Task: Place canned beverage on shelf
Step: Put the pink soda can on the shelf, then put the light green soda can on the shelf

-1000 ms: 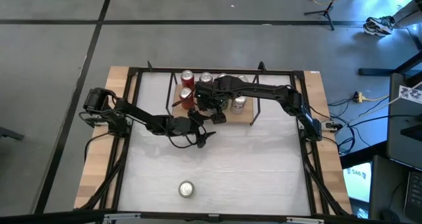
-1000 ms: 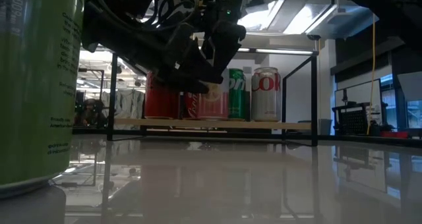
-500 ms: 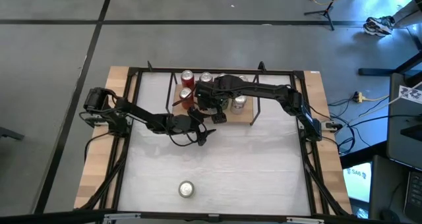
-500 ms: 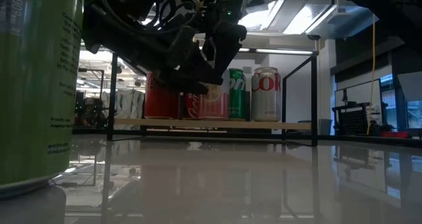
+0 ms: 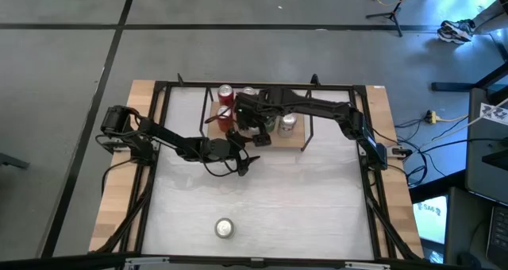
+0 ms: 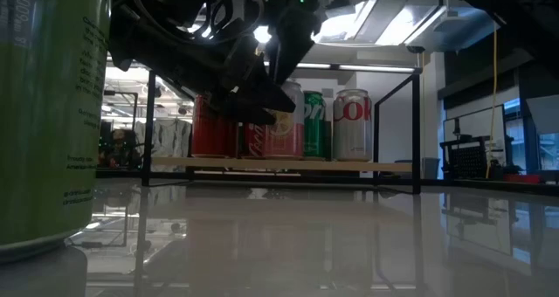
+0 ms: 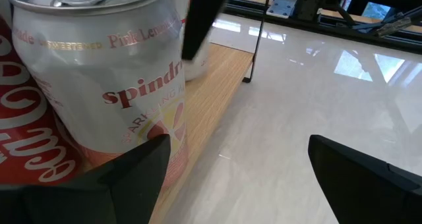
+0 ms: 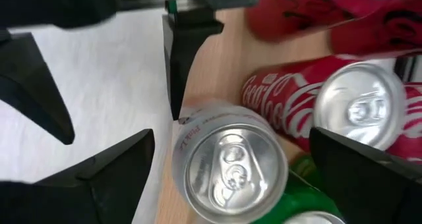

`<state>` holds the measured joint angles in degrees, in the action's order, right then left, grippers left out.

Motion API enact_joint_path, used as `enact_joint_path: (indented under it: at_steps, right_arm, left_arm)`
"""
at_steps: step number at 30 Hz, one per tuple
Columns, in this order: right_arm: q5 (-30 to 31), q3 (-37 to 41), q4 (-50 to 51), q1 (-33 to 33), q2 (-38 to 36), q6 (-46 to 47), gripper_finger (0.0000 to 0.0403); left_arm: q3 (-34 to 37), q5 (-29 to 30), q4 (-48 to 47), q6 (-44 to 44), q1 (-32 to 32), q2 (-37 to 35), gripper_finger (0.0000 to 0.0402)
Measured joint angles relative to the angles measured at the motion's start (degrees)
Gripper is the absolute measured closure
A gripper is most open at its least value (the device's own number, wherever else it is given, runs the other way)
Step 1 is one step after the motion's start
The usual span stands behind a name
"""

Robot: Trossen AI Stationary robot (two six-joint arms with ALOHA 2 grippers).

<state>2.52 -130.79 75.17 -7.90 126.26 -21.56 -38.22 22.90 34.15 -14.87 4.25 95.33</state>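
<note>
We saw the white-topped table (image 5: 262, 198) carrying the shelf (image 5: 295, 136) near its far edge, a low light-wood board in a thin black wire frame. On that board stood a cluster of cans. In the low view we counted a red can (image 6: 212, 127) at one end, a red cola can (image 6: 258, 138) beside it, the pink-and-silver Spindrift can (image 6: 288, 122), a green can (image 6: 316, 125) and a silver Coke can (image 6: 352, 125) at the other end. Every can top we could see was sealed, its pull tab flat.

The right arm reached across the shelf, and the right gripper (image 8: 227, 178) hung directly above the Spindrift can (image 8: 227, 165), its dark fingers (image 8: 112, 178) spread wide to either side and touching nothing. The can stood upright on the board's front edge, against the cola can (image 8: 290, 109).

The left gripper (image 5: 243, 152) hung above the table just in front of the shelf, its jaws wide apart and empty, with the Spindrift can (image 7: 109, 79) just ahead of them.

Well apart, near the table's front edge, one more can (image 5: 225, 227) stood alone; in the low view it loomed green (image 6: 48, 113).
</note>
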Motion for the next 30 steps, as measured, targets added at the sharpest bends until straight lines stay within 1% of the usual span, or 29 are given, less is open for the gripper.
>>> enact_joint_path:
  at_steps: [7,17,25,30]
  right_arm:
    - [0.05,-4.23,4.04,0.00,0.00,0.03,0.0006]
    - [0.01,-4.07,9.96,1.07,-1.20,2.47,0.0006]
    - [0.31,-4.04,11.65,4.47,-3.40,3.54,0.0006]
    - [3.22,-4.05,12.88,6.82,-6.37,7.49,0.0006]
  left_arm:
    - [0.00,-0.02,0.00,0.01,0.02,0.00,0.0051]
    - [0.00,-0.15,0.53,0.44,0.86,-0.78,0.0051]
    - [0.00,-2.84,-1.18,0.48,3.44,-5.41,0.0051]
    - [-0.02,-3.34,-3.98,1.95,5.26,-9.92,0.0051]
